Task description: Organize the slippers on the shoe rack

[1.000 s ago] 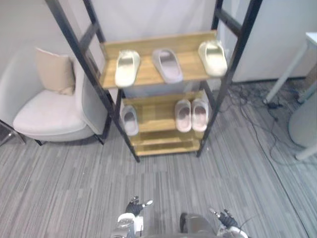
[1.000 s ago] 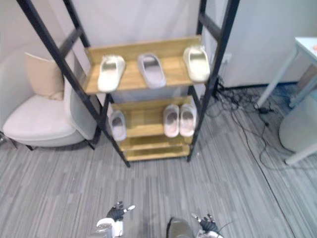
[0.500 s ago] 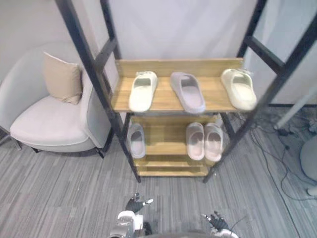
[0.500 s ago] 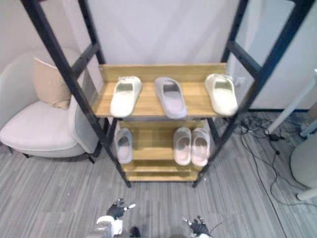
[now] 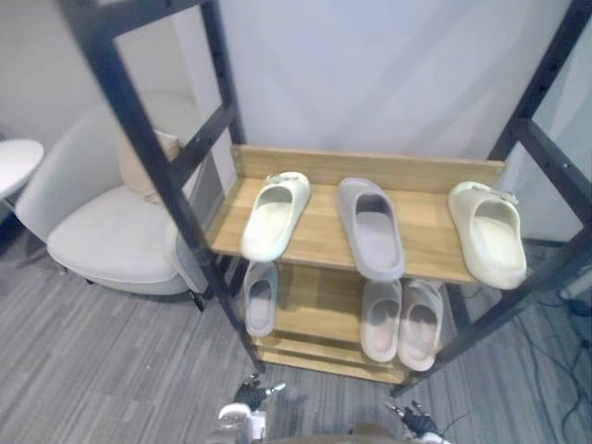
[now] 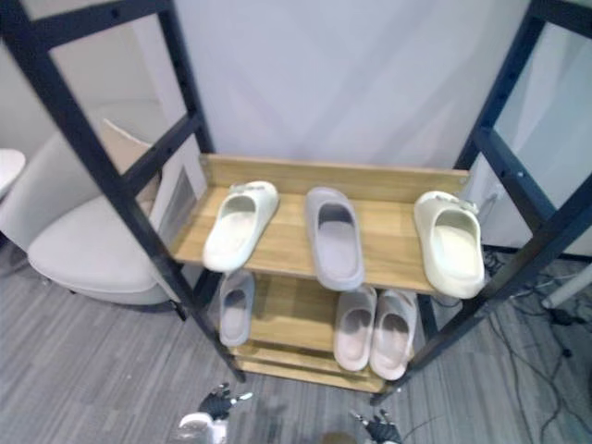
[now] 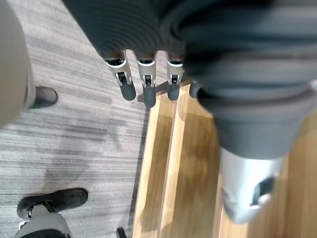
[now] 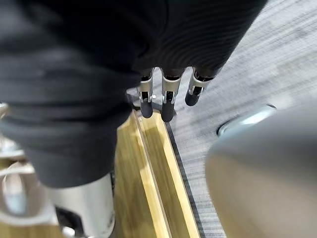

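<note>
The shoe rack [image 5: 324, 166] has a black frame and wooden shelves. On its upper shelf lie a cream slipper [image 5: 274, 215] at the left, a grey slipper [image 5: 370, 228] in the middle and a second cream slipper [image 5: 488, 233] at the right edge. The lower shelf holds a grey slipper [image 5: 261, 298] at the left and a pale pink pair [image 5: 400, 321] at the right. My left hand [image 5: 248, 396] and right hand [image 5: 418, 424] hang low in front of the rack, far below the slippers. In both wrist views the fingers [image 7: 144, 84] [image 8: 167, 101] are straight and hold nothing.
A light armchair [image 5: 111, 240] with a beige cushion [image 5: 159, 153] stands close to the rack's left side. A round white table edge [image 5: 14, 162] shows at the far left. Cables [image 5: 564, 370] lie on the grey carpet to the right.
The whole picture has shifted: the camera has come closer to the rack, which now looks larger. The slippers keep their places. Both hands stay low and open.
</note>
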Motion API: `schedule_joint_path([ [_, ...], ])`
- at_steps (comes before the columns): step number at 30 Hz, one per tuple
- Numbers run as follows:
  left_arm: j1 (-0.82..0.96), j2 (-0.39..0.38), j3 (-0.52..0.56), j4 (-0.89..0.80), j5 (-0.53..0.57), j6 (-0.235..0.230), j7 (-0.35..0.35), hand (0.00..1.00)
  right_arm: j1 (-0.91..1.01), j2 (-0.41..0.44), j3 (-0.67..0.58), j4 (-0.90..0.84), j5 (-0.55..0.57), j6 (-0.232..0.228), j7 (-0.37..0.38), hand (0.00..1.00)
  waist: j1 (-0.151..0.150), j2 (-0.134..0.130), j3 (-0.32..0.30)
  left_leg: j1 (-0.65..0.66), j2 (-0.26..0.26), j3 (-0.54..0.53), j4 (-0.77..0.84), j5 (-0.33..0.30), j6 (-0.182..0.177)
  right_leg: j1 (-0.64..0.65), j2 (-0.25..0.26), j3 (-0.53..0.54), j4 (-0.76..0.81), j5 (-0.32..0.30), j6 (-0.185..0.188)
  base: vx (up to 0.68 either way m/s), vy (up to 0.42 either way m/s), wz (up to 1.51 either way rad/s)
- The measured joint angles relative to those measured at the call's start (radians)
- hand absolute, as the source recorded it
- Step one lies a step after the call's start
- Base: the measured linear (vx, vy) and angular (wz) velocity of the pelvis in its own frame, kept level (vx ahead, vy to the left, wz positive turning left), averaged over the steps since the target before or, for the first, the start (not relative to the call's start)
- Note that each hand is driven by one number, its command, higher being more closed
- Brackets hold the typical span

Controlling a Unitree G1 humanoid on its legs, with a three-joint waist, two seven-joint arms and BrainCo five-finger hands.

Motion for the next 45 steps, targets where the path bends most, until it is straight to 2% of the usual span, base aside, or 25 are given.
schedule_joint_path([
  [2, -0.003, 0.003, -0.003, 0.004, 0.0, 0.0, -0.002, 0.0, 0.001, -0.01, -0.012, 0.032, 0.002, 0.0, 0.0, 0.0, -0.002, -0.003, 0.001, 0.003, 0.004, -0.007, -0.007, 0.011, 0.007, 0.016, 0.009, 0.002, -0.027, 0.007, -0.01, 0.03, -0.102, -0.03],
  [7, -0.009, 0.037, -0.012, 0.016, 0.018, 0.0, -0.002, 0.0, 0.002, -0.022, -0.012, 0.066, 0.007, -0.001, -0.002, 0.0, -0.017, -0.016, 0.017, -0.002, 0.002, -0.021, -0.026, 0.01, 0.007, 0.02, 0.013, 0.02, -0.083, 0.045, -0.003, -0.06, 0.028, -0.06],
  [10, -0.019, 0.056, -0.013, 0.018, 0.018, 0.0, 0.0, 0.0, 0.004, -0.024, -0.021, 0.065, 0.009, -0.003, -0.004, 0.0, -0.022, -0.001, 0.035, -0.001, 0.011, -0.018, -0.05, -0.024, -0.007, 0.023, 0.021, 0.029, -0.123, 0.084, 0.008, -0.09, 0.068, -0.08],
  [13, -0.022, 0.082, -0.021, 0.017, 0.018, 0.001, 0.003, 0.0, 0.017, -0.017, -0.018, 0.033, 0.014, -0.008, -0.014, 0.0, -0.019, -0.014, 0.051, -0.003, 0.003, 0.017, -0.041, -0.034, -0.002, 0.028, 0.016, 0.064, -0.152, 0.117, 0.011, -0.12, 0.071, -0.32],
  [18, -0.001, 0.092, -0.044, 0.012, 0.027, 0.002, 0.016, 0.0, 0.153, -0.032, 0.061, -0.293, 0.046, -0.028, -0.03, 0.0, -0.029, -0.005, 0.052, -0.007, -0.003, 0.058, -0.042, -0.044, -0.01, -0.006, 0.018, 0.094, -0.145, 0.124, 0.013, -0.01, 0.024, -0.24],
  [21, 0.007, 0.07, -0.043, -0.016, 0.04, 0.002, 0.019, 0.0, 0.264, -0.026, 0.115, -0.614, 0.039, -0.039, -0.032, 0.0, -0.044, 0.002, 0.053, -0.005, 0.0, 0.068, -0.04, -0.044, -0.009, -0.027, 0.025, 0.102, -0.108, 0.105, 0.017, 0.04, -0.008, -0.12],
  [24, 0.025, 0.048, -0.044, -0.061, 0.059, -0.001, 0.018, 0.0, 0.392, -0.018, 0.138, -1.006, -0.066, -0.05, -0.023, 0.0, -0.05, -0.003, 0.051, -0.001, -0.003, 0.089, -0.031, -0.045, -0.01, -0.058, 0.028, 0.111, -0.049, 0.071, 0.016, 0.07, -0.006, -0.07],
  [27, 0.039, 0.025, -0.044, -0.077, 0.06, -0.001, 0.016, 0.0, 0.456, -0.015, 0.128, -1.286, -0.153, -0.071, -0.02, 0.0, -0.071, -0.01, 0.051, -0.001, -0.01, 0.096, -0.032, -0.045, -0.01, -0.083, 0.03, 0.122, -0.016, 0.052, 0.018, 0.06, -0.003, -0.09],
  [29, 0.041, 0.021, -0.06, -0.079, 0.067, -0.004, 0.012, 0.0, 0.48, -0.01, 0.124, -1.394, -0.184, -0.078, -0.019, 0.0, -0.08, -0.013, 0.052, 0.002, -0.012, 0.096, -0.027, -0.045, -0.009, -0.083, 0.031, 0.125, -0.017, 0.051, 0.018, 0.05, 0.018, -0.07],
  [32, 0.042, 0.021, -0.082, -0.08, 0.068, -0.006, 0.01, 0.0, 0.51, 0.011, 0.121, -1.505, -0.233, -0.091, -0.005, 0.0, -0.084, -0.028, 0.055, 0.001, -0.015, 0.098, -0.015, -0.049, -0.002, -0.081, 0.029, 0.129, -0.022, 0.051, 0.019, 0.01, 0.018, -0.07],
  [38, 0.042, 0.028, -0.133, -0.072, 0.068, -0.01, -0.008, 0.0, 0.519, 0.0, 0.056, -1.614, -0.272, -0.117, 0.015, 0.0, -0.092, -0.026, 0.05, -0.003, -0.025, 0.093, -0.015, -0.055, 0.008, -0.06, 0.019, 0.138, -0.078, 0.086, 0.03, -0.02, 0.039, -0.02],
  [40, 0.042, 0.035, -0.171, -0.046, 0.07, -0.029, -0.009, 0.0, 0.498, -0.032, 0.022, -1.624, -0.271, -0.13, 0.017, 0.0, -0.098, -0.028, 0.038, -0.005, -0.028, 0.086, -0.015, -0.058, 0.013, -0.036, 0.012, 0.136, -0.129, 0.114, 0.036, -0.02, 0.054, 0.04],
  [45, 0.039, 0.04, -0.206, -0.013, 0.076, -0.034, -0.012, 0.0, 0.417, -0.123, -0.054, -1.623, -0.269, -0.149, 0.008, 0.0, -0.109, -0.022, 0.016, -0.021, -0.05, 0.06, -0.014, -0.057, 0.028, -0.011, -0.02, 0.129, -0.192, 0.149, 0.055, 0.0, 0.067, 0.11],
])
